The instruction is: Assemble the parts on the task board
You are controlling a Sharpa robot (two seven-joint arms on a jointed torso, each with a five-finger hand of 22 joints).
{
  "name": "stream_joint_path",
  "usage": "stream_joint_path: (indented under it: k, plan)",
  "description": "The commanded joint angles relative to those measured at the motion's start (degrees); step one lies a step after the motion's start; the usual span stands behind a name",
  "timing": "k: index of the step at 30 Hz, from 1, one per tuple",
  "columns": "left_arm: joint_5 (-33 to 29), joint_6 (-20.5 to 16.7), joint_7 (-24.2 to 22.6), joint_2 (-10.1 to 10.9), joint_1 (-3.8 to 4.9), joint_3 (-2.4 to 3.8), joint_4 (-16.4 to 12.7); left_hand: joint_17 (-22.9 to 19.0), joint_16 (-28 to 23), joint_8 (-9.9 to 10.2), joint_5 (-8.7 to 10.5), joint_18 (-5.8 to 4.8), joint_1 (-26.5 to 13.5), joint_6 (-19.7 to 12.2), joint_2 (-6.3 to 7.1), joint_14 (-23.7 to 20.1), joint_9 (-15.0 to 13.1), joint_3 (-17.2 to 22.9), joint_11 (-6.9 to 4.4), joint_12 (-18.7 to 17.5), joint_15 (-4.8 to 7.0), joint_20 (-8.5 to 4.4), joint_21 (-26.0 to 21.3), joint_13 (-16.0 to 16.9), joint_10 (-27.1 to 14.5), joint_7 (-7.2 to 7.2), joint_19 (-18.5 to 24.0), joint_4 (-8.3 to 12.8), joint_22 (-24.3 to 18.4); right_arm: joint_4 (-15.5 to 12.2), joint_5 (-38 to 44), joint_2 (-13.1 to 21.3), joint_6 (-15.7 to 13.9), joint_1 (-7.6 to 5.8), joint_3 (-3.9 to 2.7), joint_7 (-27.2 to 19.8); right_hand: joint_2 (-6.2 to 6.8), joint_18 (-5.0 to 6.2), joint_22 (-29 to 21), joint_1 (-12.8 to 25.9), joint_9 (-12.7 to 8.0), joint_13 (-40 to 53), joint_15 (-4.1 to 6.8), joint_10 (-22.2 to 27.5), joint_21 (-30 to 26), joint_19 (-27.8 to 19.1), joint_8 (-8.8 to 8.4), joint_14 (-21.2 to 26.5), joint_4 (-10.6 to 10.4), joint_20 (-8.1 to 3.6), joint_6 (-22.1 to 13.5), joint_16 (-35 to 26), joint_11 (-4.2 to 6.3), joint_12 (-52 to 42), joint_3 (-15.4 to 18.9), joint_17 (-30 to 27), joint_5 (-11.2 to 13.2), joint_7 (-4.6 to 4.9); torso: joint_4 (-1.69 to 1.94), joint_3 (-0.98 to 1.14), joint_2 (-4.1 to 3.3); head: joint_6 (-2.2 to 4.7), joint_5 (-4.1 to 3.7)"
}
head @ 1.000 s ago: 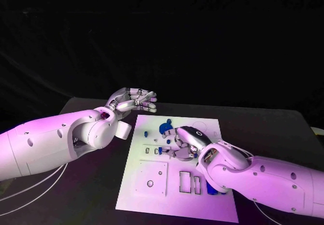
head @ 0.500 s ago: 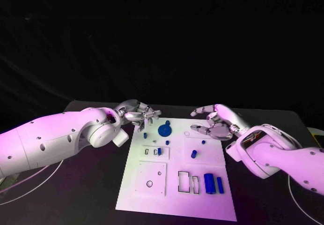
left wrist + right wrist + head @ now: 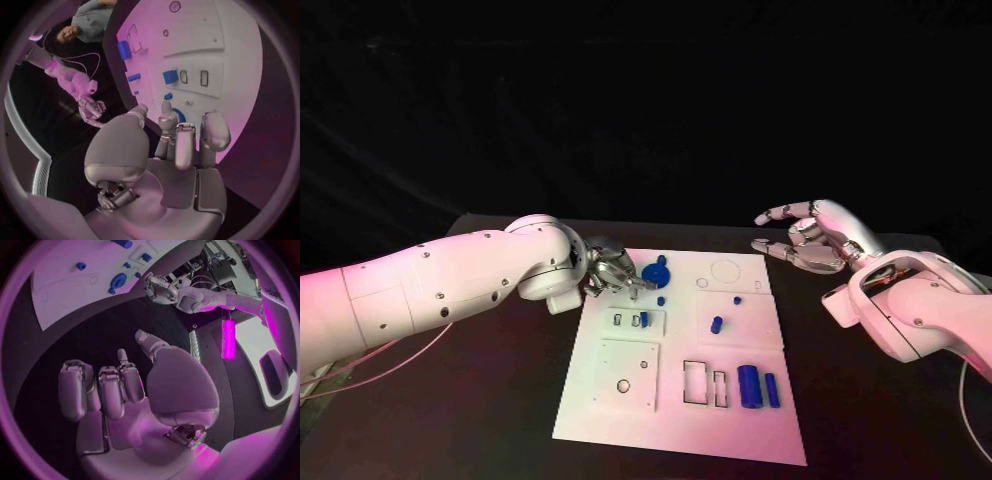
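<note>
The white task board (image 3: 625, 400) lies in the middle of the black table. A round blue part (image 3: 655, 271) sits near its far left corner. My left hand (image 3: 615, 272) hovers at the board's left edge right beside that part, fingers stretched towards it and holding nothing; the left wrist view shows the fingers (image 3: 178, 140) just short of the round blue part (image 3: 179, 116). Small blue pieces (image 3: 715, 325) dot the board's middle, and two long blue parts (image 3: 759, 387) lie near the right edge. My right hand (image 3: 808, 238) hangs empty past the far right corner, fingers apart.
The right wrist view shows the board (image 3: 75, 285) and my left hand (image 3: 164, 290) across the table. Dark tabletop (image 3: 488, 400) surrounds the board on all sides. A rectangular slot outline (image 3: 695, 383) and a square plate (image 3: 626, 372) mark the board's near half.
My right hand has lifted off the board's middle and drawn back to the far right, uncovering a small blue piece. My left hand has come in to the board's left edge beside the round part.
</note>
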State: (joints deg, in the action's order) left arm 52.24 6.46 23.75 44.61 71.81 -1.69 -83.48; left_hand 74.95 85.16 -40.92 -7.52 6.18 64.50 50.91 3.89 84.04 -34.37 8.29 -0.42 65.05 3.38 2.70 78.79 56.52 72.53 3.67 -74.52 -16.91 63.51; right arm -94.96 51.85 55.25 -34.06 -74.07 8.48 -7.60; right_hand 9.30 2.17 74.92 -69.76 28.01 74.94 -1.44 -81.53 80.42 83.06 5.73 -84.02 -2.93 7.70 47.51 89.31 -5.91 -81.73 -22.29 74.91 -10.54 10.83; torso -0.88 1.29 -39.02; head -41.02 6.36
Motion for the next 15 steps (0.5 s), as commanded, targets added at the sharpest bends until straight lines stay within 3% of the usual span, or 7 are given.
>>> stream_joint_path:
  k: [1, 6, 15]
  plan:
    - [4.38, 5.72, 4.89, -1.33, 0.6, -0.43, 0.95, 6.92, 0.35, -0.39, 0.16, -1.13, -0.41, -0.24, -0.4, 3.68, -0.49, -0.49, -0.06, 0.63, 0.36, 0.03, 0.47, 0.73, 0.55, -0.19, -0.64, -0.02, 0.65, 0.32, -1.73, -0.04, 1.39, -0.04, -0.02, 0.47, -0.05, 0.73, 7.25, -0.35, -0.09, 5.59, -0.22, 0.29, -0.42, -0.29, 0.15, -5.23, -0.28, 0.0, 0.49, -0.21, 0.04, 0.23, -0.02, 11.96, -0.38, -0.1, 0.04, 0.26, 0.22, -0.32, 0.32]
    - [5.98, 7.27, 5.62, -2.96, 1.53, -1.3, 2.24, 6.86, 0.31, -0.41, 0.19, -1.09, -0.77, -0.91, -0.74, 3.67, -1.07, -0.78, 0.01, 0.44, 0.34, -0.02, 0.47, 0.38, 0.09, -0.09, -0.5, -0.03, 0.52, 0.68, -1.7, -0.09, 1.55, -0.07, -0.02, 1.17, -0.02, 0.73, 7.24, -0.41, -0.1, 5.57, -0.19, 0.31, -0.45, -0.3, 0.2, -5.22, -0.28, -0.03, 0.58, -0.23, 0.07, 0.25, -0.01, 11.91, -0.67, -0.14, 0.07, 0.4, 0.29, -0.61, 0.25]
    - [6.8, 11.09, 6.34, -4.62, 2.15, -2.1, 3.14, 6.6, 0.15, -0.34, 0.33, -1.16, -1.34, -1.42, -0.94, 3.58, -1.61, -1.26, 0.15, 0.3, 0.23, 0.01, 0.61, 0.2, -0.36, 0.06, -0.59, -0.04, 0.84, 1.05, -1.32, -0.13, 1.86, -0.06, -0.01, 2.21, 0.01, 0.74, 7.23, -0.49, -0.14, 5.53, -0.14, 0.33, -0.5, -0.3, 0.25, -5.21, -0.32, -0.08, 0.67, -0.25, 0.13, 0.3, 0.0, 11.88, -1.26, -0.18, 0.14, 0.3, 0.23, -0.69, 0.23]
